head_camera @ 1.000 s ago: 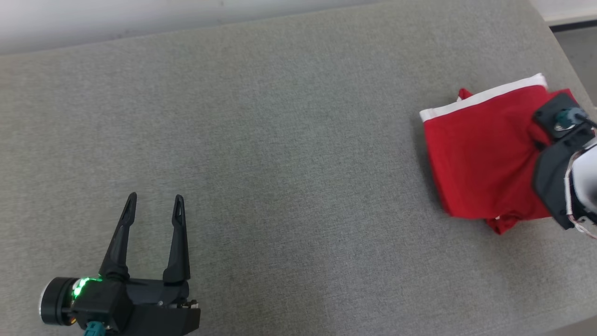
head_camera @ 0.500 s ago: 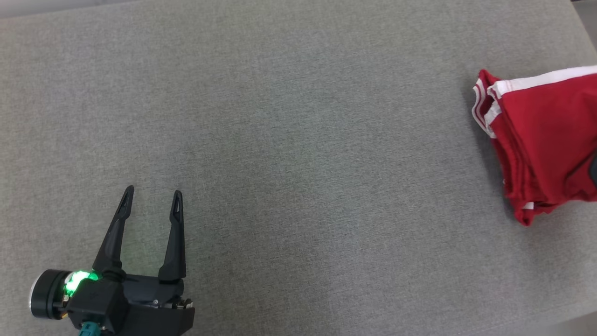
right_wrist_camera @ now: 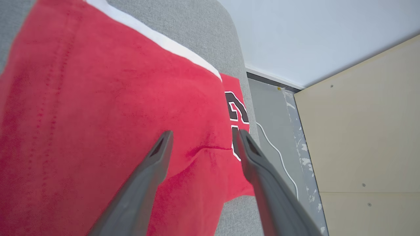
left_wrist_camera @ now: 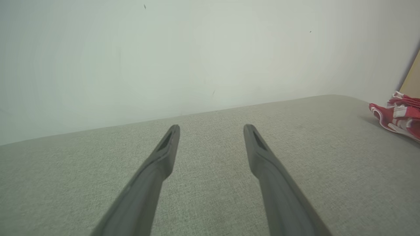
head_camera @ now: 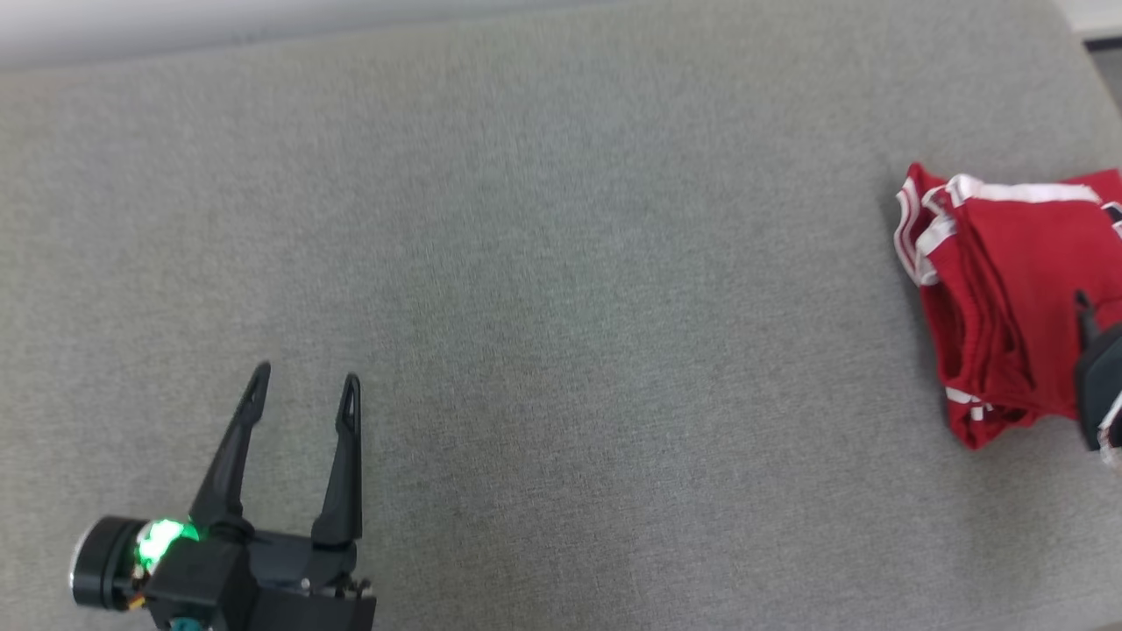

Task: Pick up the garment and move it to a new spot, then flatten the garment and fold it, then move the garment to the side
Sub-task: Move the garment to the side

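— How do the right gripper's [right_wrist_camera: 205,132] two fingers stand?

— Spread apart with nothing between them. The red garment [right_wrist_camera: 98,114] lies directly under both tips, and a small crease runs between them. I cannot tell whether the tips touch the cloth.

— And the left gripper [head_camera: 305,375]?

— Its two fingers are also apart and empty. They are over bare cover near the front left corner of the grey fabric surface [head_camera: 561,263], well apart from the garment.

— Where is the garment?

— It is folded into a stack against the right edge of the surface, towards the far corner. The white-trimmed edges of its layers face the middle. In the right wrist view a black number [right_wrist_camera: 237,113] outlined in white shows on the part at the very edge.

— What is the count?

— One garment, two grippers and four fingers.
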{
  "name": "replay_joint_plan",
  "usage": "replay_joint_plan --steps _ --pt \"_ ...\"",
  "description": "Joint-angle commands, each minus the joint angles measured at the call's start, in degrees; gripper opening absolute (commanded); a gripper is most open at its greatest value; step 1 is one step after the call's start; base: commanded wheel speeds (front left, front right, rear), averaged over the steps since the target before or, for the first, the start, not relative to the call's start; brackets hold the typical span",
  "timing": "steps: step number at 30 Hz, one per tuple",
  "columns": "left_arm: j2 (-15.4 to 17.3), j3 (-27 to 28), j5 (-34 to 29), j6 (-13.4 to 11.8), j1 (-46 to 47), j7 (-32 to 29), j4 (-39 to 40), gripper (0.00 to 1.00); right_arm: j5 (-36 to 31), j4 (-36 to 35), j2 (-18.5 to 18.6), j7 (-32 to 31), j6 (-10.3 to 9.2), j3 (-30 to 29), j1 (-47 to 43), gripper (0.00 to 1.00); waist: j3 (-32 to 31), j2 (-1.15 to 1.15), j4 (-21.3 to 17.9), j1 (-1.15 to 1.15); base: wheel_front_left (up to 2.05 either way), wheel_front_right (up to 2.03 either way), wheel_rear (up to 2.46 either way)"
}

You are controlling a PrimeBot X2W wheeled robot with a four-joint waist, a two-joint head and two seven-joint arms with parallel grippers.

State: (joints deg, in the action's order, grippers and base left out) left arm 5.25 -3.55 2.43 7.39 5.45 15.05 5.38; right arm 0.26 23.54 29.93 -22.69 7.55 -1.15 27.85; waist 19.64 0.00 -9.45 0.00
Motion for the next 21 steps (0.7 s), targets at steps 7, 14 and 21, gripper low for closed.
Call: replay_joint_plan --steps 7,14,21 --pt "-1.1 1.2 1.3 -0.1 -3.3 0.1 -0.5 1.00 1.0 -6.4 -3.9 6.6 -0.16 -0.1 -5.4 1.00 -7.4 0.00 0.1 0.00 0.00 0.00 0.00" --pt "-2.1 2.5 1.0 -3.1 -5.3 0.1 -2.5 1.00 3.5 -12.4 -6.4 11.2 -0.16 2.7 -9.8 1.00 -12.7 0.00 1.4 0.00 0.00 0.00 0.00" --pt "-2.3 2.2 0.2 -5.8 -8.2 0.2 -3.9 1.00 5.0 -14.7 -11.6 17.1 -0.16 4.9 -15.6 1.00 -17.1 0.00 3.6 0.00 0.00 0.00 0.00"
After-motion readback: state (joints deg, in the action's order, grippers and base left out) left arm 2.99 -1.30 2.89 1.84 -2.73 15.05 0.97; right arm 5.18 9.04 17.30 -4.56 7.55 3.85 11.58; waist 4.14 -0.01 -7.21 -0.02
